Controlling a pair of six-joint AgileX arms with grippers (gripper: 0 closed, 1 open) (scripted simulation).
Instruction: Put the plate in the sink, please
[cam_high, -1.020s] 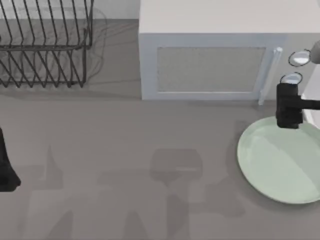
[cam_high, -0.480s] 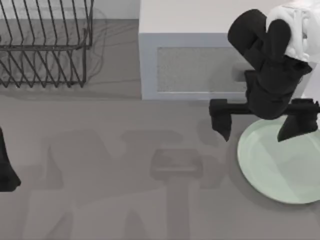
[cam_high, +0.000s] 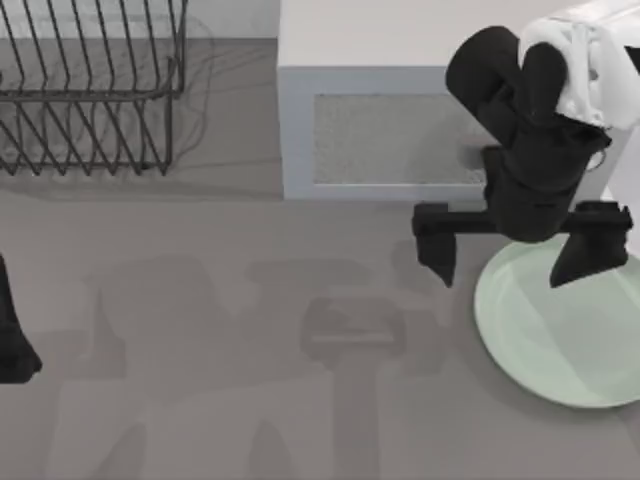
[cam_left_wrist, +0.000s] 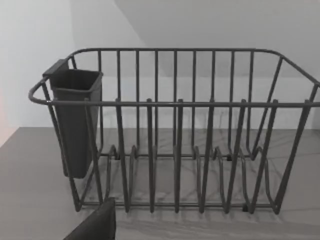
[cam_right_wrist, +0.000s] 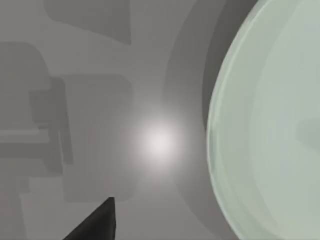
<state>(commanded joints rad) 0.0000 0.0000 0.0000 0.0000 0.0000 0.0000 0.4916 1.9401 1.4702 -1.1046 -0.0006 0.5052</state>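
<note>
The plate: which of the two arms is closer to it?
Right. Its end effector hangs open over the plate's far-left rim; the left end effector sits parked at the table's left edge.

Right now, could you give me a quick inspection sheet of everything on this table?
Surface: grey table, shadows across it.
Job's things: pale green plate lying flat at the table's right side; no sink seen.
Clutter: black wire dish rack with a dark cutlery cup at the back left; white microwave at the back.
Grippers: right gripper above the plate's back-left edge, fingers spread wide, one beyond the plate's rim, one over it, holding nothing; left gripper parked at the left edge.
Cables: nothing seen.
Surroundings: pale wall behind the rack.
</note>
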